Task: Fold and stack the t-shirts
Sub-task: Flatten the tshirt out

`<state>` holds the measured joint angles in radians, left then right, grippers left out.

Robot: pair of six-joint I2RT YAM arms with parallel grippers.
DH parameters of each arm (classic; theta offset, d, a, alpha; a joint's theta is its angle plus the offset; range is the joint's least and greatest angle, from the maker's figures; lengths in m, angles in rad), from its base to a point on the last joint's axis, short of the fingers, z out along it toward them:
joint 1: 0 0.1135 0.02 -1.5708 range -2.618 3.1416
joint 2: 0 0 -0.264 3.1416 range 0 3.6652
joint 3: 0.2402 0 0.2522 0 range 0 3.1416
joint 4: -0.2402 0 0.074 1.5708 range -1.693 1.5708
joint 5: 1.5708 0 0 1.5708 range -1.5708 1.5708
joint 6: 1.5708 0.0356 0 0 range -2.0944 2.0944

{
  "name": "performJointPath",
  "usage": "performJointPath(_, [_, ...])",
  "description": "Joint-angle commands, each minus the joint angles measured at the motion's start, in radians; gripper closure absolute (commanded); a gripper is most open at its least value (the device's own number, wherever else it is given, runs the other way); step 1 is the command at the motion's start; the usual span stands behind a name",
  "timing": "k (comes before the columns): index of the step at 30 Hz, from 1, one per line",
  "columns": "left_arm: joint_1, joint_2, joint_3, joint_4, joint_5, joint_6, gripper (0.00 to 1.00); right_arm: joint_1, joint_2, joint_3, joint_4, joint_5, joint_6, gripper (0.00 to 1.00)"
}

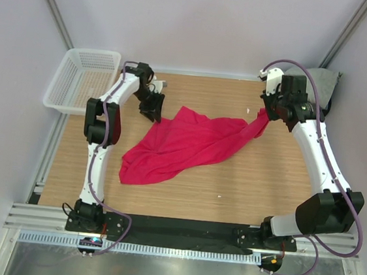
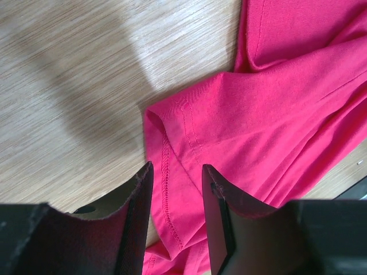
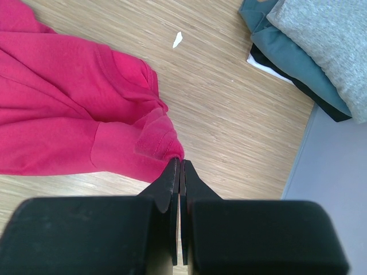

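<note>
Tabletop (image 1: pixel 231 182); crimson t-shirt (image 1: pixel 183 144) edge clamped in right fingers (image 3: pixel 169 189); hem beneath parted left fingers (image 2: pixel 137 206)

L pincer (image 2: pixel 176 175) parted, R pincer (image 3: pixel 180 165) clamped tight.

Folded grey/teal cloth t-shirt stack (image 3: pixel 327 40) cut off top-rt; crimson-pink cloth t-shirt (image 3: pixel 63 114) runs off left; white speck (image 3: pixel 178 39) too small to ID.

Crimson t-shirt (image 1: pixel 183 144) crumpled, folded shirts (image 3: pixel 321 40) stacked far-right
</note>
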<state>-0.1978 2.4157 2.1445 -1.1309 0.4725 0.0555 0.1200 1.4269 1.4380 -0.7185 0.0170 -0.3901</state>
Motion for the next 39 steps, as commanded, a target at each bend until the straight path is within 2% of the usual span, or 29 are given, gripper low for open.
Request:
performJointPath(1, [-0.002, -0.018, 0.003, 0.014, 0.029, -0.011, 0.60, -0.006, -0.014, 0.010, 0.047, 0.015, -0.007, 0.99])
performJointPath(22, [-0.052, -0.010, -0.055, 0.019, 0.069, -0.026, 0.60, -0.010, -0.011, -0.002, 0.057, 0.017, -0.016, 0.99])
performJointPath(39, [-0.043, -0.032, -0.075, 0.010, 0.017, -0.013, 0.61, -0.013, -0.008, -0.013, 0.057, 0.008, -0.019, 0.99])
